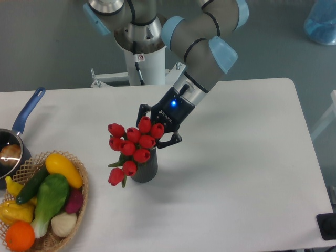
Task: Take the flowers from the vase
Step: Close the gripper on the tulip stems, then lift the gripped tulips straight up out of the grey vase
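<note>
Flowers (132, 146) stand in the vase (144, 169), mid-counter. Claw (156, 130) sits behind the buds; whether it grips them cannot be told. Recommend a straight vertical lift, keeping the vase upright.

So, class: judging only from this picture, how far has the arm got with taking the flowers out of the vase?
Done: the pincer has reached the flowers and sits around the bunch's upper part. In hand: the grasp, though the buds hide whether the fingers are closed. Left: the lift, since the stems are still in the vase, which stands on the table.
</note>
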You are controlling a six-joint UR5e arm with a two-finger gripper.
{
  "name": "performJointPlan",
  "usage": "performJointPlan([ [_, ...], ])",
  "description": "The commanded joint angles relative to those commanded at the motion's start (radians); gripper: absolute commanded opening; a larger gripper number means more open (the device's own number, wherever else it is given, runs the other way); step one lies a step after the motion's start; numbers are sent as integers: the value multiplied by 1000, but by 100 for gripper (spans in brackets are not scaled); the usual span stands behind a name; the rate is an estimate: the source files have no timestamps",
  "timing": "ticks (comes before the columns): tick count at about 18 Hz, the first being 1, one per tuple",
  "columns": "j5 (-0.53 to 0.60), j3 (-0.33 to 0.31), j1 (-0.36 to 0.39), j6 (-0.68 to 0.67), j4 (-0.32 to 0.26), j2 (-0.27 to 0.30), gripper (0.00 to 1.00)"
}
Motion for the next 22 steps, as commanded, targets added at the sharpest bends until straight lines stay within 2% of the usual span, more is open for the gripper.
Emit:
performJointPlan([
  [10, -40, 3, 9, -3, -12, 41, 29],
  [17, -107, 12, 61, -14, -15, 92, 29],
  [22, -110, 12, 80, -17, -18, 121, 29],
])
